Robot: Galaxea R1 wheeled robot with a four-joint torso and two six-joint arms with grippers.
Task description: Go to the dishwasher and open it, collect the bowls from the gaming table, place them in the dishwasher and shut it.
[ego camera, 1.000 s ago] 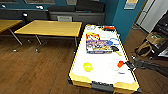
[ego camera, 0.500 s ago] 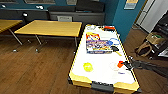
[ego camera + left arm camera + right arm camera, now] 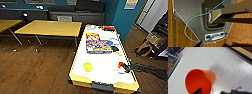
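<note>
Table (image 3: pixel 105 75), long and white-topped, yellow trim, runs away from you. A board-game box sits mid-table. Both bowls lie toward the near end.

Risks, as you stand:
- The orange bowl (image 3: pixel 120 64) rests close to the table's right long edge. Judgement: a sideways nudge from the right claw (image 3: pixel 125 68) could slide it over that edge onto the wooden floor (image 3: pixel 37 72); the top looks slick and the bowl light.
- In the right wrist view a dark finger tip reaches over the orange bowl's (image 3: pixel 199 81) rim, seemingly inside the cup. If you close with only a thin bite on the wall, expect it to tip or pop free on the lift.
- The yellow-green bowl (image 3: pixel 88 66) lies well apart, toward the left long edge near the near end. Reaching it from here with the same arm would sweep across the orange one.

Claw state: the right claw is at the orange bowl, touching or just beside it; you cannot tell from these views whether it is clenched on the wall or still released. The left claw's state cannot be told either.
</note>
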